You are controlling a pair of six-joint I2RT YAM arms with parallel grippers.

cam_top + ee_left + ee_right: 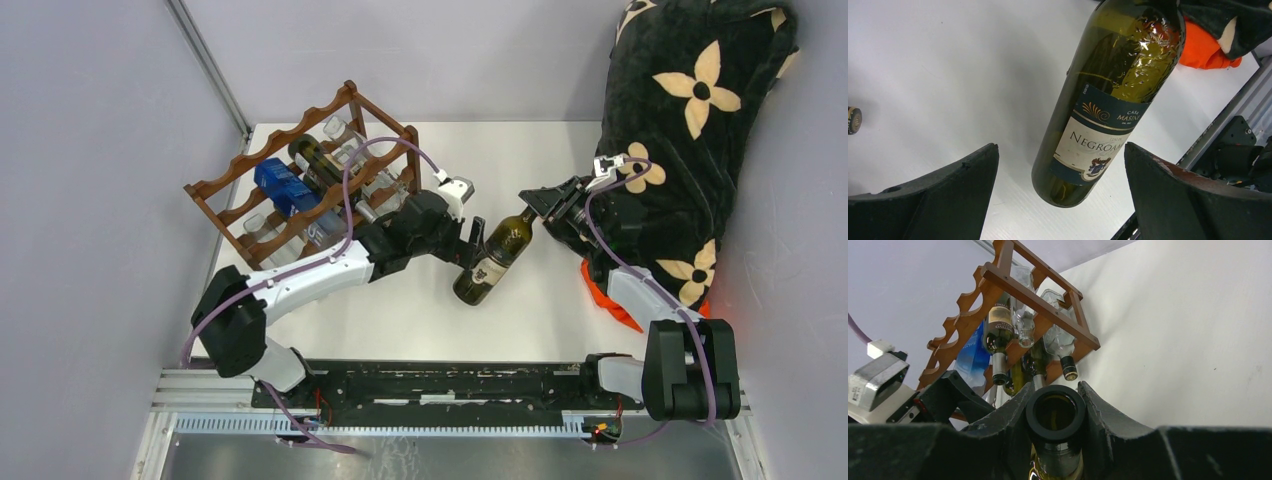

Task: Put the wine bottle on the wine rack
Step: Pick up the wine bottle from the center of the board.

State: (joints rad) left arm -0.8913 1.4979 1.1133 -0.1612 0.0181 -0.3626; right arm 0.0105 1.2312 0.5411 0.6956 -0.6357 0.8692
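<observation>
White matte tabletop, grey walls on three sides.

- Black plush blanket with cream flower shapes fills the upper right of the overhead view. It hangs over the right arm's far side. An orange item shows under its lower edge.
- Wine rack stands at upper left centre: reddish-brown wood, scalloped rails, straight crossbars. It is already loaded with several dark bottles, clear glass bottles and a blue carton.
- Left arm, white shell with black joints, lies diagonally between rack and wine bottle.
- Wine bottle is at table centre, well apart from the rack, tilted with its neck toward upper right. It is glossy olive-green glass with a cream and navy label. Cannot tell whether its base touches the table.
- Right gripper is clamped on the bottle's neck just below the open mouth.
- Left gripper is spread wide, one dark finger on each side of the bottle's lower body, gaps visible on both sides.
- Small round cap of a bottle in the rack shows at the left edge of the left wrist view.
</observation>
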